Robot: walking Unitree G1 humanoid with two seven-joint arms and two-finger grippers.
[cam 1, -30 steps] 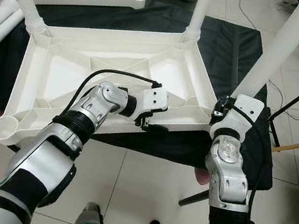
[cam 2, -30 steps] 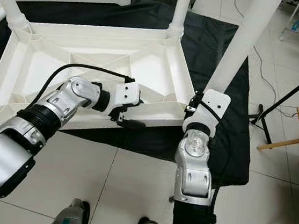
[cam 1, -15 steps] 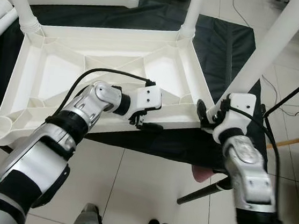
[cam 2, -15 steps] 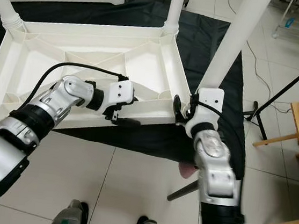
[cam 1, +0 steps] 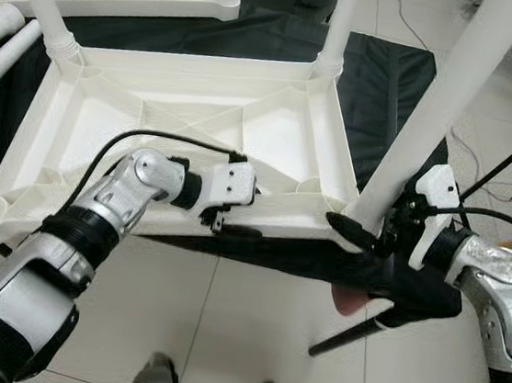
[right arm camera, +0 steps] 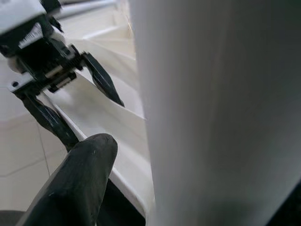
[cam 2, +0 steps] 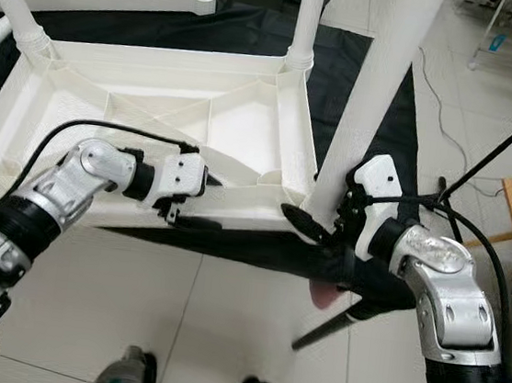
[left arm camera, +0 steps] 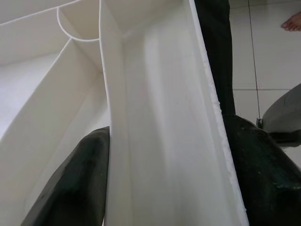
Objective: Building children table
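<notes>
Hands first: left hand (cam 1: 224, 228) is clamped on the near rim of the upside-down white table (cam 1: 189, 128), one finger each side. Right hand (cam 1: 360, 236) is open at the leg (cam 1: 431, 119) at the table's near right corner. Table sits on a black sheet (cam 1: 388, 86).

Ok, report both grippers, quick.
Left gripper: shut on the near rim of the upturned white tabletop.
Right gripper: open at the white table leg at the near right corner.
</notes>
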